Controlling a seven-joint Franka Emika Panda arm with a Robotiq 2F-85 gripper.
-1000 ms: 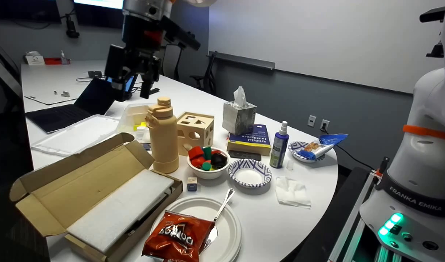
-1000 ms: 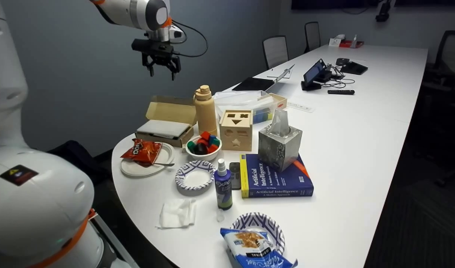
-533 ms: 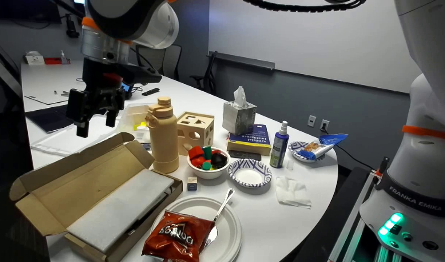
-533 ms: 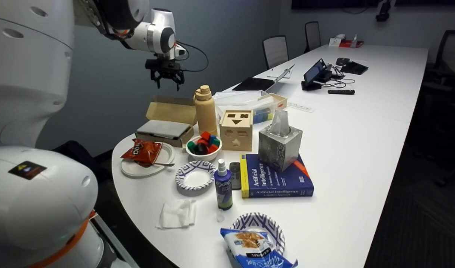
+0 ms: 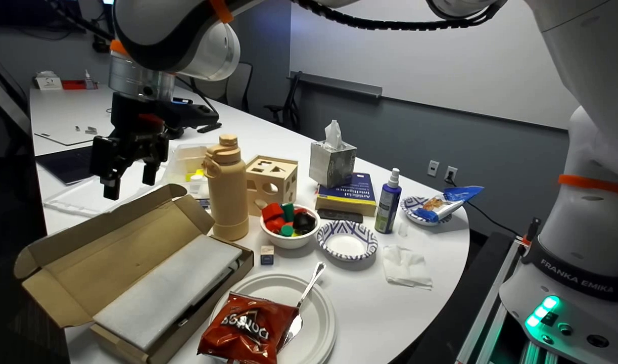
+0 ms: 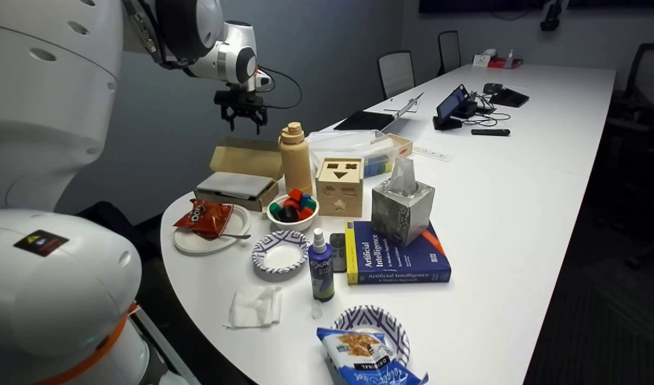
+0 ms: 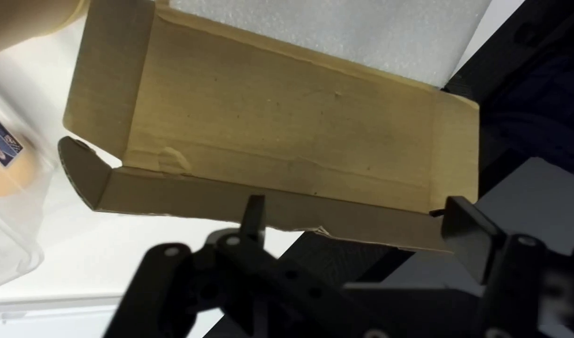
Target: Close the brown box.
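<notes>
- Hung just above a long, brown, open cardboard box [image 5: 222, 284] at the near left of a white tabletop [image 5: 359, 309] in an exterior view, with a black two-fingered gripper [image 5: 130, 185] spread wide and pinching nothing.
- Faced a flat brown cardboard lid [image 7: 277, 122], tipped back and apparently apart from the gripper; judged light, stiff across its panel, springy along its creases.
- Promised the surest hold at mid-length of the long folded front flap [image 7: 291, 209], framed within the gripper's spread in the wrist view.
- Called, most likely, for a soft push on the lid's outer face rather than a hard squeeze, given a ragged nick in the flap's edge and card apt to crumple.
- Threatened snags at both ends, with a short side tab [image 7: 109, 77] on each probably in need of guiding inward.
- Allowed little room at the far end, with a tan cylindrical bottle [image 5: 228, 197] just right of one tab; touching or not, impossible to tell.
- Sheltered a white foam slab [image 5: 167, 288], presumably soft and easily dented; of unknown total weight, so perhaps liable to slide under a sideways shove.
</notes>
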